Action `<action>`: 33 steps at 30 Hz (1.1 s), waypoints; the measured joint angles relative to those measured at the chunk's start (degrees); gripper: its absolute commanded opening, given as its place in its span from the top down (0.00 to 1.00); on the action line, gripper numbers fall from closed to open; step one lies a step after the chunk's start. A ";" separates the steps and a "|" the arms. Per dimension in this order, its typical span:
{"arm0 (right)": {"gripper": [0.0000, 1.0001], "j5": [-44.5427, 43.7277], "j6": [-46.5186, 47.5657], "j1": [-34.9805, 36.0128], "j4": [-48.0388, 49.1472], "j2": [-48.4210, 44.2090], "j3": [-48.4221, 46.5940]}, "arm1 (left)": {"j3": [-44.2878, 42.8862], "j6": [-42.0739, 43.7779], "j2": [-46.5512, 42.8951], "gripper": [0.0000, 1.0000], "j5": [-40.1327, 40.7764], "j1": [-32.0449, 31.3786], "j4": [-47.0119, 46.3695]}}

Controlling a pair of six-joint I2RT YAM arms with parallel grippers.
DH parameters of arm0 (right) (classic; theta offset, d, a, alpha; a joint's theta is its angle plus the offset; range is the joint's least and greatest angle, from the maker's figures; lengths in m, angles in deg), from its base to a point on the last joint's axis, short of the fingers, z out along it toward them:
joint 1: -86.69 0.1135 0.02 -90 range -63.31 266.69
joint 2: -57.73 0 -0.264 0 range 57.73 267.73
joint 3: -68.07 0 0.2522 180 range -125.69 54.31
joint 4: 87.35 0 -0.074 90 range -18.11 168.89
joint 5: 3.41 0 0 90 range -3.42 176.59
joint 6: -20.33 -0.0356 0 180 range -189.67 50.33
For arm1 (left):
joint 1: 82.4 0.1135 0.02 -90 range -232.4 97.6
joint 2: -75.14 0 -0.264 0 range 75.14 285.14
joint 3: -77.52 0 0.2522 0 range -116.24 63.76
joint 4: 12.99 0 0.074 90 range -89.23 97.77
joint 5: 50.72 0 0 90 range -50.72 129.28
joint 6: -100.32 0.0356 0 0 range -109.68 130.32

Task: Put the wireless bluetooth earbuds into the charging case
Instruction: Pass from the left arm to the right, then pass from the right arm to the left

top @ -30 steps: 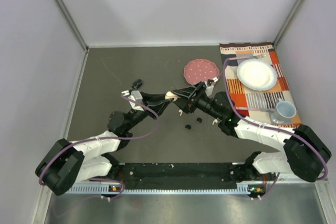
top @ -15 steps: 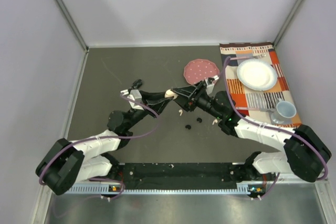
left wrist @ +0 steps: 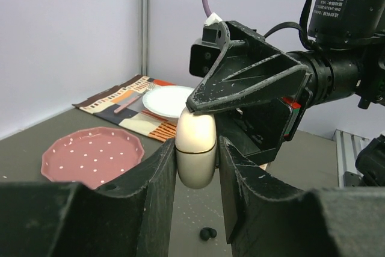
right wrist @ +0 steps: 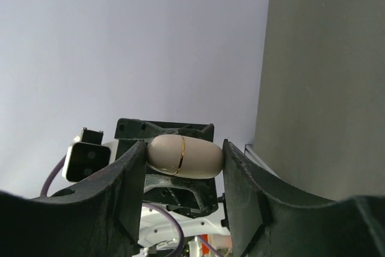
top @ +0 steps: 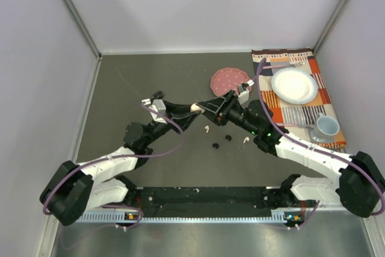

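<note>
The charging case (top: pixel 195 108) is a cream egg shape with a gold seam, held in the air above the table's middle. My left gripper (left wrist: pixel 197 147) is shut on its sides, with the case (left wrist: pixel 195 148) upright between the fingers. My right gripper (right wrist: pixel 183 151) faces it and is shut on the two ends of the case (right wrist: pixel 183 156). On the table below lie the earbuds: a white one (top: pixel 206 129), two black ones (top: pixel 215 145) (top: pixel 228 138) and another white one (top: pixel 245 139). One black earbud (left wrist: pixel 207 233) shows under the left fingers.
A pink dotted disc (top: pixel 230 80) lies just beyond the grippers. At the right a striped placemat (top: pixel 289 112) carries a white plate (top: pixel 294 85), cutlery and a cup (top: pixel 328 126). Grey walls close in the table on three sides.
My right gripper's jaws have narrowed onto the case's ends. Both grippers and the case have risen slightly.
</note>
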 measured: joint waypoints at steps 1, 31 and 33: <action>0.77 0.00 0.46 0.00 -0.35 0.00 0.00 | -0.20 0.00 0.02 0.62 -0.13 0.00 0.48; 0.80 0.81 0.22 0.04 2.84 0.02 0.13 | -0.26 -0.87 2.51 0.73 -0.46 -0.17 -3.67; 0.80 0.92 0.13 0.04 3.13 0.02 0.15 | -0.04 -0.92 2.75 0.76 -0.31 -0.28 -4.72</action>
